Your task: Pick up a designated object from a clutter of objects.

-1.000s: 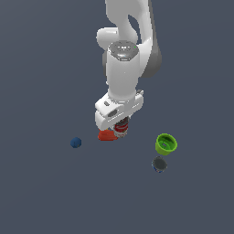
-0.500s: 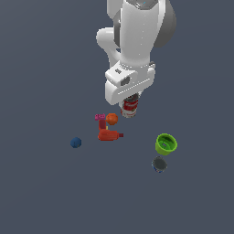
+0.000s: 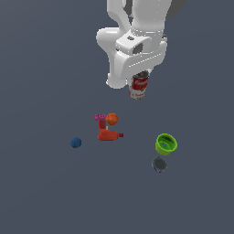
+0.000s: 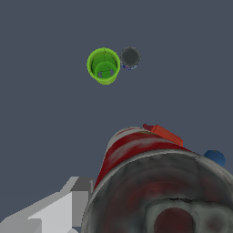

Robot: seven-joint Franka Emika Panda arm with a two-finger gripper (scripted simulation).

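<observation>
One red can (image 3: 139, 86) clamped btwn gripper (image 3: 138, 82) fingers, hanging below palm.

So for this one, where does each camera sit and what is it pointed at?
Exterior view: off the arm, above the floor, looking down; shows the white arm and pincer holding the red can.
Wrist view: on the wrist, looking down past the red can; a grey pincer part shows.
Shared: red can, green cup, blue can.

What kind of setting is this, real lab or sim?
Most likely a simulator render: a flat, featureless grey floor, a white arm whose pincer holds the red can, and plain-shaded props like the green cup.
</observation>
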